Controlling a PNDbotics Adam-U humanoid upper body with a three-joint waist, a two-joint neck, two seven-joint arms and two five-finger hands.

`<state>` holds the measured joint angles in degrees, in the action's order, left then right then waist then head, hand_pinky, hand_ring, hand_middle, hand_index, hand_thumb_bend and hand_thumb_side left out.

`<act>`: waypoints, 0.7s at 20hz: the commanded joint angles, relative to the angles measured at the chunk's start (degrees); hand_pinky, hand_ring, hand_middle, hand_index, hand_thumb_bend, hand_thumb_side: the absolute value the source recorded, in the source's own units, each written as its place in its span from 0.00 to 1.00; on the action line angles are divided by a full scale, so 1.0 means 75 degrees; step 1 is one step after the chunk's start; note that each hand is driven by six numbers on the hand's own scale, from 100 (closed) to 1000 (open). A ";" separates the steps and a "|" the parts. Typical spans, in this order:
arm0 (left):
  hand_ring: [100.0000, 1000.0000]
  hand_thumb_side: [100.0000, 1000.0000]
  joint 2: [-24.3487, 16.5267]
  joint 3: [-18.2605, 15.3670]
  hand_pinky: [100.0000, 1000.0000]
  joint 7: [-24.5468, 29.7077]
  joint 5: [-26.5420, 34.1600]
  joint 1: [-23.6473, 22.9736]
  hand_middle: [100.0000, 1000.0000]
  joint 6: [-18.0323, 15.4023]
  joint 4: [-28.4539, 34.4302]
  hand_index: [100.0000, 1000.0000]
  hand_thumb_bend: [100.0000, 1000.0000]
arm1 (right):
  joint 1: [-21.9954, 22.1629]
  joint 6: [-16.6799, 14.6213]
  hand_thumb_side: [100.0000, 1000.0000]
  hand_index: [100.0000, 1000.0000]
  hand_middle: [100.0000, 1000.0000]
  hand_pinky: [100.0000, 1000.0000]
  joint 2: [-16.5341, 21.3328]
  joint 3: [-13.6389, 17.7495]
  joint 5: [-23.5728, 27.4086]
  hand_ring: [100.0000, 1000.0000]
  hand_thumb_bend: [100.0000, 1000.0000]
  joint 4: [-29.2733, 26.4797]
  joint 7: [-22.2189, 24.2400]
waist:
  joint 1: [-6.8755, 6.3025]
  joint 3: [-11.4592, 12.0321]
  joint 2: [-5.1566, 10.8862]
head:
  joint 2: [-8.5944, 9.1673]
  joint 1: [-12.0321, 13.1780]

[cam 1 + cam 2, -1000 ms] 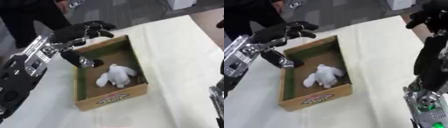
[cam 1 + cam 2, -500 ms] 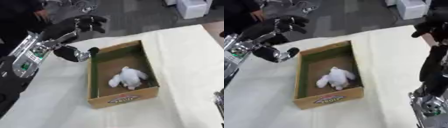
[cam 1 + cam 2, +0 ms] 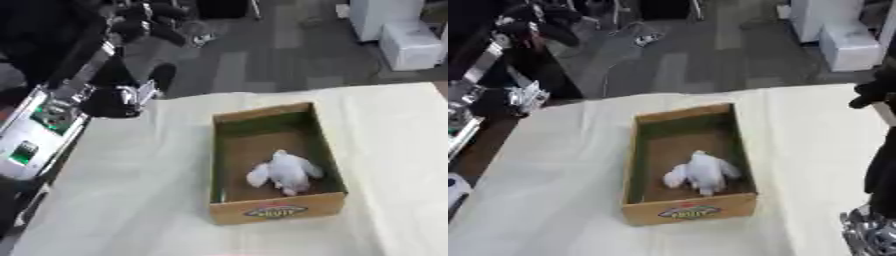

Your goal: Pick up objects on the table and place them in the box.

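Over the table (image 3: 140, 200), left hand (image 3: 144, 15) raised, blurred.

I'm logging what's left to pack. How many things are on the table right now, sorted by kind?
Cardboard box: 1
White soft toy, lying inside the box: 1
Loose things on the white table outside the box: 0
Total: 2

Counter (image 3: 140, 200) w/ cream cloth cover; grey carpet floor (image 3: 262, 55) beyond far edge; white cabinets (image 3: 389, 30) at upper right.
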<state>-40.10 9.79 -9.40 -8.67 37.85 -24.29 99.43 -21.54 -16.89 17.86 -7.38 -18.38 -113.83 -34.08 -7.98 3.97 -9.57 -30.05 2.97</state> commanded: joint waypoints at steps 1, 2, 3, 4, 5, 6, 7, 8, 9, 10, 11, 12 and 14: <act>0.61 0.75 0.0139 -0.0358 0.65 -0.0227 0.0505 -0.0347 0.77 0.0545 0.0803 0.72 0.06 | 0.0000 -0.0001 0.84 0.60 0.48 0.30 0.0165 0.0052 -0.0059 0.42 0.00 -0.0101 -0.0047 | 0.0057 0.0043 0.0183 | 0.0108 -0.0138; 0.61 0.76 0.0237 -0.0419 0.65 -0.0235 0.0569 -0.0521 0.77 0.0718 0.1026 0.73 0.07 | 0.0014 -0.0002 0.84 0.60 0.48 0.30 0.0170 0.0055 -0.0061 0.42 0.00 -0.0101 -0.0055 | 0.0062 0.0050 0.0194 | 0.0099 -0.0165; 0.61 0.76 0.0369 -0.0469 0.65 -0.0237 0.0636 -0.0731 0.77 0.0921 0.1212 0.74 0.07 | 0.0026 -0.0003 0.83 0.60 0.48 0.30 0.0174 0.0059 -0.0064 0.42 0.00 -0.0101 -0.0065 | 0.0066 0.0055 0.0203 | 0.0076 -0.0193; 0.61 0.77 0.0498 -0.0522 0.64 -0.0230 0.0683 -0.0913 0.78 0.1077 0.1424 0.75 0.07 | 0.0037 -0.0004 0.84 0.60 0.48 0.30 0.0177 0.0063 -0.0066 0.42 0.00 -0.0101 -0.0074 | 0.0068 0.0060 0.0216 | 0.0039 -0.0227; 0.61 0.77 0.0669 -0.0592 0.64 -0.0222 0.0673 -0.1147 0.78 0.1193 0.1636 0.76 0.07 | 0.0046 -0.0010 0.84 0.60 0.48 0.30 0.0181 0.0067 -0.0069 0.42 0.00 -0.0101 -0.0089 | 0.0072 0.0062 0.0225 | -0.0014 -0.0278; 0.61 0.77 0.0769 -0.0639 0.65 -0.0213 0.0644 -0.1300 0.78 0.1289 0.1815 0.75 0.07 | 0.0053 -0.0015 0.84 0.60 0.48 0.30 0.0183 0.0067 -0.0070 0.42 0.00 -0.0101 -0.0099 | 0.0072 0.0061 0.0231 | -0.0039 -0.0298; 0.60 0.78 0.0948 -0.0709 0.64 -0.0240 0.0624 -0.1498 0.78 0.1364 0.1920 0.78 0.07 | 0.0051 -0.0024 0.84 0.60 0.48 0.30 0.0177 0.0072 -0.0071 0.42 0.00 -0.0101 -0.0115 | 0.0090 0.0062 0.0226 | -0.0067 -0.0336; 0.60 0.78 0.1117 -0.0776 0.63 -0.0276 0.0592 -0.1671 0.78 0.1376 0.1972 0.78 0.07 | 0.0049 -0.0033 0.84 0.60 0.48 0.30 0.0170 0.0074 -0.0071 0.42 0.00 -0.0101 -0.0132 | 0.0103 0.0061 0.0223 | -0.0083 -0.0357; 0.60 0.78 0.1370 -0.0871 0.63 -0.0367 0.0576 -0.1889 0.78 0.1363 0.1997 0.79 0.07 | 0.0045 -0.0045 0.84 0.60 0.48 0.30 0.0151 0.0087 -0.0071 0.42 0.00 -0.0101 -0.0163 | 0.0143 0.0069 0.0206 | -0.0067 -0.0382; 0.59 0.78 0.1558 -0.0937 0.62 -0.0446 0.0549 -0.2056 0.78 0.1320 0.2010 0.80 0.07 | 0.0044 -0.0055 0.84 0.60 0.48 0.30 0.0137 0.0097 -0.0071 0.42 0.00 -0.0101 -0.0195 | 0.0172 0.0077 0.0193 | -0.0054 -0.0400; 0.58 0.78 0.1804 -0.1008 0.61 -0.0556 0.0541 -0.2278 0.78 0.1272 0.2016 0.81 0.07 | 0.0047 -0.0066 0.83 0.60 0.48 0.30 0.0117 0.0111 -0.0070 0.42 0.00 -0.0101 -0.0240 | 0.0228 0.0112 0.0169 | -0.0022 -0.0437; 0.58 0.78 0.1993 -0.1047 0.61 -0.0637 0.0523 -0.2451 0.78 0.1215 0.2019 0.81 0.07 | 0.0052 -0.0082 0.83 0.60 0.48 0.30 0.0106 0.0119 -0.0070 0.42 0.00 -0.0101 -0.0288 | 0.0272 0.0141 0.0148 | -0.0001 -0.0464; 0.57 0.78 0.2326 -0.1088 0.60 -0.0773 0.0500 -0.2724 0.77 0.1076 0.2021 0.82 0.07 | 0.0056 -0.0143 0.83 0.60 0.48 0.30 0.0091 0.0114 -0.0071 0.42 0.00 -0.0101 -0.0388 | 0.0406 0.0191 0.0093 | -0.0033 -0.0543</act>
<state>-23.35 2.74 -14.42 -4.75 17.15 -15.82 113.51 -20.94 -17.69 18.15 -6.99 -18.73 -113.83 -36.42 -4.80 5.36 -9.65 -30.68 -0.48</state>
